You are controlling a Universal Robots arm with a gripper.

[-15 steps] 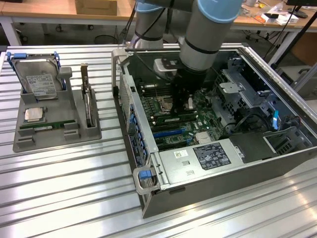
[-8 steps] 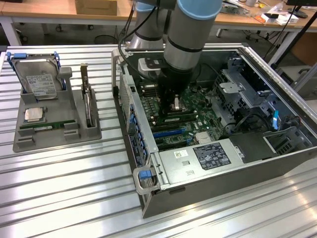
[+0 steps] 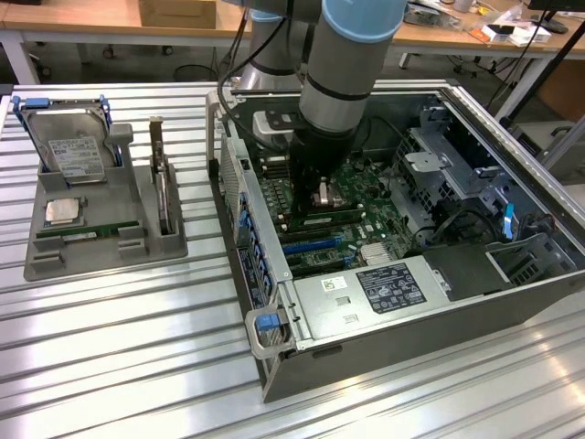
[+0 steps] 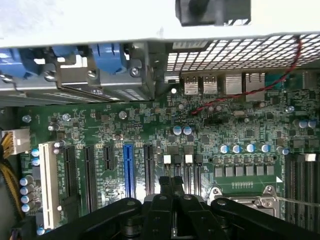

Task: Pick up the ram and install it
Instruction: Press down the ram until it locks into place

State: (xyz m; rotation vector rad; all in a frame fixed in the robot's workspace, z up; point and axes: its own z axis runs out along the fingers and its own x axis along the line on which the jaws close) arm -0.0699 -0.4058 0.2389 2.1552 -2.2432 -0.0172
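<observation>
Ram [image 3: 89, 232] lies flat in front slot of grey holder tray [image 3: 41, 261] on worktop [image 3: 137, 366], w/ silver processor [image 3: 61, 211] and hard drive [image 3: 73, 155] behind. Pincer [image 4: 171, 187] together, empty, inside open PC case [image 3: 512, 302] over motherboard [image 4: 240, 135].

power supply label [image 3: 390, 287]: a dark label with white print is carried, but no word of it can be made out.
white sticker [image 3: 333, 284]: a small mark is seen beside the dark label on the power supply; it cannot be read.
hard drive label [image 3: 75, 157]: a white label with lines of print is carried on the drive in the grey tray at the table's far corner; none of it is legible.
motherboard [image 4: 150, 125]: only tiny white markings are seen, all unreadable.
</observation>
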